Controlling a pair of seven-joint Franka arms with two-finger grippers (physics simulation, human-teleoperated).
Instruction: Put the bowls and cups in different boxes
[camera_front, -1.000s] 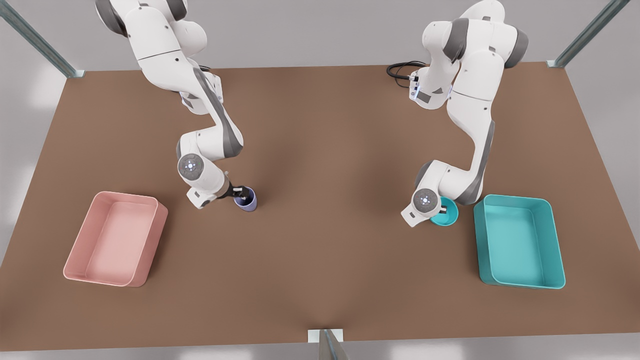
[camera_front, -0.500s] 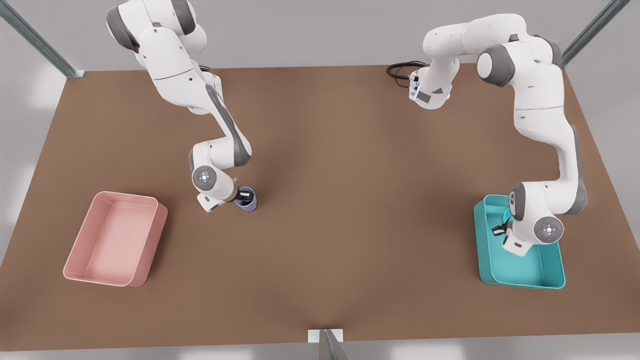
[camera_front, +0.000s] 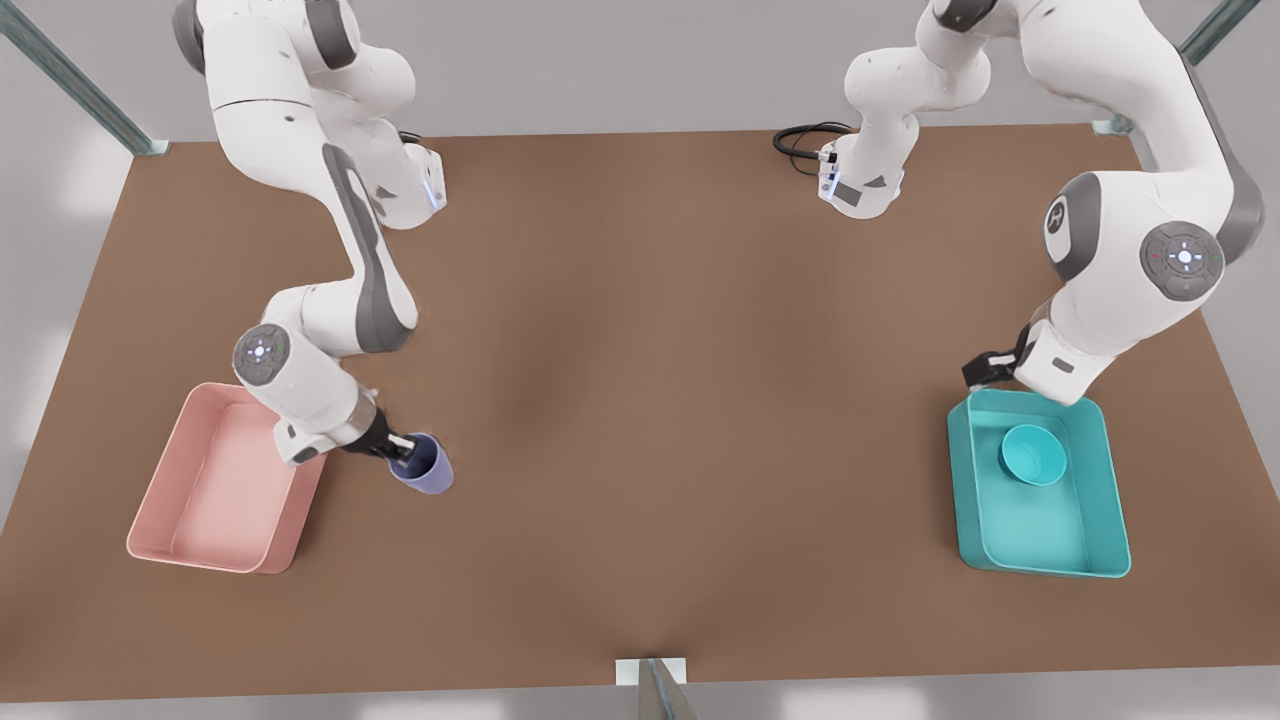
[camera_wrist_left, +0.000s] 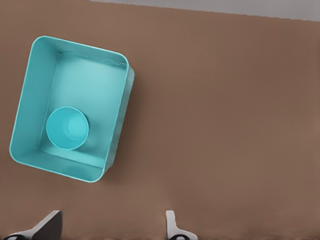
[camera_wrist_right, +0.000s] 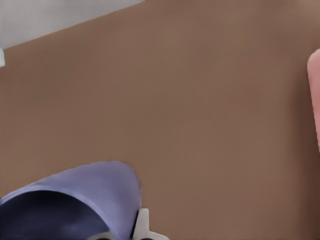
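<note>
One bowl (camera_front: 1033, 455) lies in the teal box (camera_front: 1110, 545); left pincer (camera_wrist_left: 112, 227) hangs spread above. Right pincer (camera_front: 403, 450) pinches the cup (camera_front: 425, 468) beside the pink box (camera_front: 160, 540), for sorting.

A brown table (camera_front: 650, 300) carries two open boxes, well apart at opposite ends. The pale pink box (camera_front: 220, 490) rests flat on it just beside the right gripper (camera_front: 405, 455), on the wrist side of the jaws, which are clamped on the lavender cup (camera_front: 425, 468). The teal box (camera_front: 1040, 530) rests flat on the table below the left gripper (camera_front: 985, 368), whose jaws stand spread and hang over the box's far rim. A black cable (camera_front: 800, 138) lies looped at the table's far edge, well apart from both sets of jaws. Bare brown surface stretches between the two boxes.
</note>
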